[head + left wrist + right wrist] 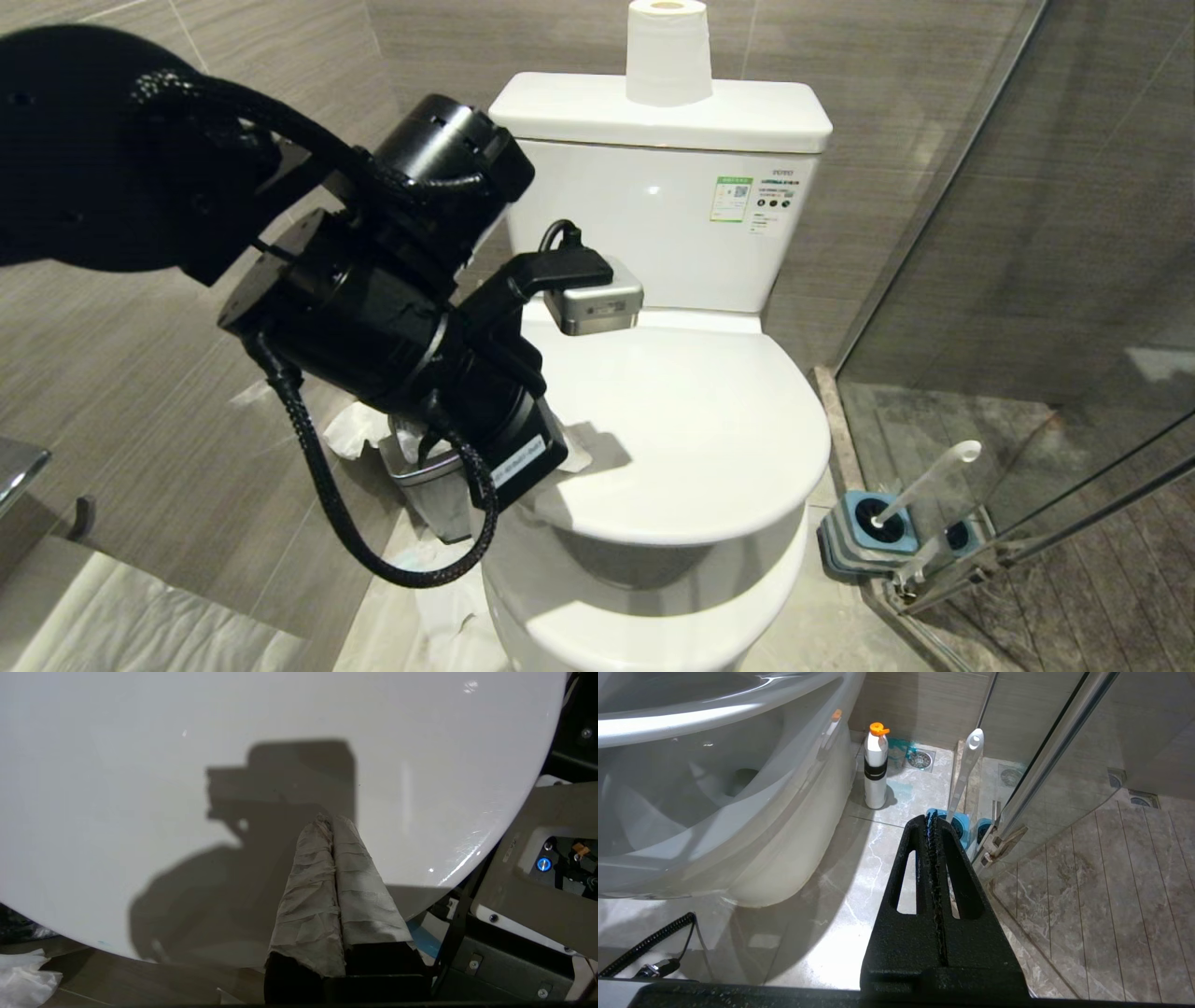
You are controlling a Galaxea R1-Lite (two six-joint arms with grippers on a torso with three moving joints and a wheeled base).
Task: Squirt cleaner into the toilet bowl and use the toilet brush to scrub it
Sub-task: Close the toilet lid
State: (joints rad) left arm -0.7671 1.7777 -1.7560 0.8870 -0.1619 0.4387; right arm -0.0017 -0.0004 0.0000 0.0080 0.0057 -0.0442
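Light comes from overhead, fairly bright on the white lid (pixel 691 420), dimmer toward the walls. Left arm (pixel 373 308) throws a hard dark shadow across the lid, w/ small glare specks near its edge. Shiny bowl (pixel 714 788) mirrors streaks. Glass door (pixel 1027 280) reflects faintly. Edges bend a bit; all sharp, no blur.

One toilet (pixel 672 420), one paper roll (pixel 667 51) on its cistern, one brush (pixel 920 490) in one holder (pixel 864 534) at right, one bin (pixel 431 485) at left, one cleaner bottle (pixel 876 767), two floor drains (pixel 920 759).
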